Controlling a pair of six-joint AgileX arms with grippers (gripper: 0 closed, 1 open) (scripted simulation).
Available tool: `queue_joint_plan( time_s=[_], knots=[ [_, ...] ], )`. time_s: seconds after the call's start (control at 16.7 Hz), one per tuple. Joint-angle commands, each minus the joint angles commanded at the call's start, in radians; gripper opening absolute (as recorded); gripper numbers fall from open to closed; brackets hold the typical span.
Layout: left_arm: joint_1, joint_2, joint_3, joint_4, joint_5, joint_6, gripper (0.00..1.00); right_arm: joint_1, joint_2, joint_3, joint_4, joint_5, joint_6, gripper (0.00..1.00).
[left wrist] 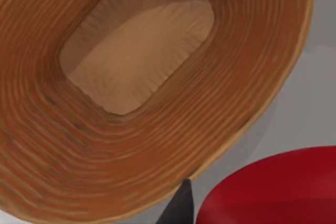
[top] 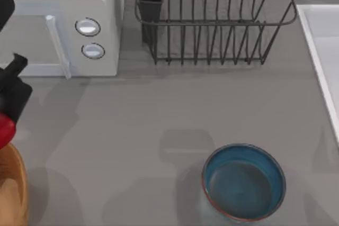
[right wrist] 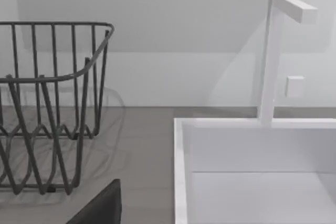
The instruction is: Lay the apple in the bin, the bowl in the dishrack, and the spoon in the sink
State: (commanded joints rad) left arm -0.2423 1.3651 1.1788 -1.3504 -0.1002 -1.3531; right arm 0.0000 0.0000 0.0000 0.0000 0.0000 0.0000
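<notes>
Grey table (top: 159, 115), seen from above, carrying the following, largest first.

Microwave (top: 58, 25): white, two round knobs, at the table's far left corner.

Dishrack (top: 212, 25): dark wire, along the far edge right of the microwave, dark utensil cup on its near-left corner. Nothing lies in it. My right wrist camera shows one end of it (right wrist: 47, 103) beside the sink.

Sink (top: 323, 51): pale basin with a raised white rim at the right edge; from my right wrist its wall (right wrist: 181, 171) and a white tap (right wrist: 273, 56) stand just past the rack.

Bin (top: 13, 189): orange-brown, ribbed, at the near left corner, cut off by the picture's edge. My left wrist camera looks straight into it (left wrist: 157, 119).

Bowl (top: 243, 181): blue glaze, reddish rim, upright near the near edge, right of centre, well apart from the rack.

Left gripper (top: 6, 117): at the left edge, just beyond the bin's far rim, fingers closed around the apple.

Apple (top: 5, 129): glossy red, held above the table beside the bin's rim, not inside it (left wrist: 278, 187).

Right gripper: one dark finger (right wrist: 100, 205); I cannot tell how its fingers stand.
</notes>
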Motion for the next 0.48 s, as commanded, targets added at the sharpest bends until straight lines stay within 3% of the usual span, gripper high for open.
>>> queue_joint_plan(
  time_s=[0.24, 0.48],
  knots=[
    [0.071, -0.158, -0.124, -0.001, -0.024, -0.229, 0.00, 0.000, 0.000, 0.000, 0.000, 0.000, 0.000, 1.00],
    [0.092, -0.207, -0.162, -0.002, -0.031, -0.291, 0.00, 0.000, 0.000, 0.000, 0.000, 0.000, 0.000, 1.00]
  ],
)
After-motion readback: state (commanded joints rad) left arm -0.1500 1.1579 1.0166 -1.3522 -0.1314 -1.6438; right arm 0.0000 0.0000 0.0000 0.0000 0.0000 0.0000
